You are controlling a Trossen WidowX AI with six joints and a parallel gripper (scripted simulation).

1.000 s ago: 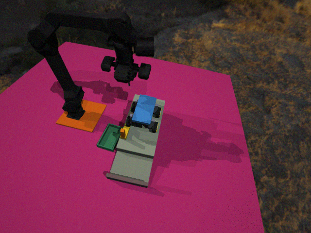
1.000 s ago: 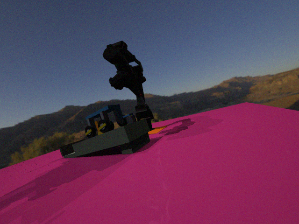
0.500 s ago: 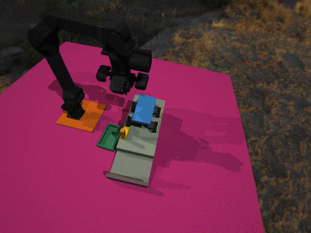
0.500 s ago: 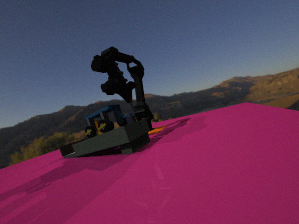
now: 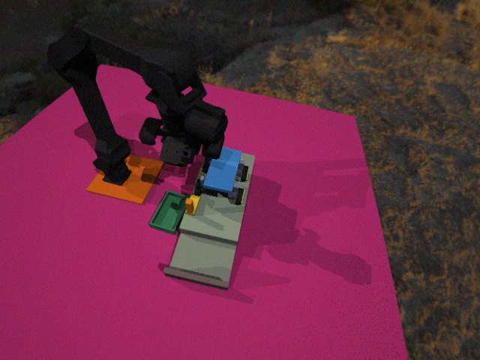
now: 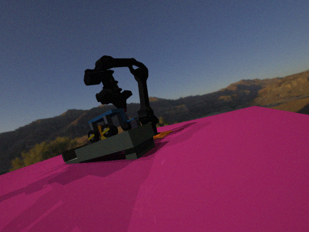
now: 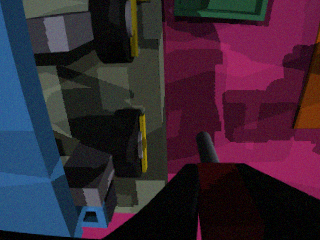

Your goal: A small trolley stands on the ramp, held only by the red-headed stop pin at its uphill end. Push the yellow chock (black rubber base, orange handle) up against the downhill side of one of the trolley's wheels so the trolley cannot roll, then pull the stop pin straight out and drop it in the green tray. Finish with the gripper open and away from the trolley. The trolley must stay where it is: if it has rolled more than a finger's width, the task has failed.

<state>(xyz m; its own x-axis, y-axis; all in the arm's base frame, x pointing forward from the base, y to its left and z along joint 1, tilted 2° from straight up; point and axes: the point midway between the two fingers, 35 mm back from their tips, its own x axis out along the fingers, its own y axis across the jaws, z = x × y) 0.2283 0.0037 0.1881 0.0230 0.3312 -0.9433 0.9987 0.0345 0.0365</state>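
My gripper [image 6: 124,107] [image 7: 213,174] is shut on the stop pin [image 7: 207,146], the red head between the fingers and the grey shaft pointing down. It hangs over the table beside the ramp [image 5: 205,253] [image 6: 107,147] [image 7: 150,196], on the tray's side; the top view hides the fingertips. The blue trolley [image 5: 223,172] [image 7: 14,100] stands on the upper ramp, its pin socket [image 7: 92,216] empty. The yellow chock [image 5: 196,201] with its orange handle sits just downhill of the tray-side lower wheel, seemingly against it; a tiny gap cannot be ruled out. The green tray [image 5: 164,230] [image 7: 220,16] is empty.
An orange mat [image 5: 116,196] [image 7: 311,105] lies under the arm's base, left of the ramp in the top view. The tray lies between mat and ramp, close to the ramp's side. A raised lip [image 5: 196,277] closes the ramp's low end.
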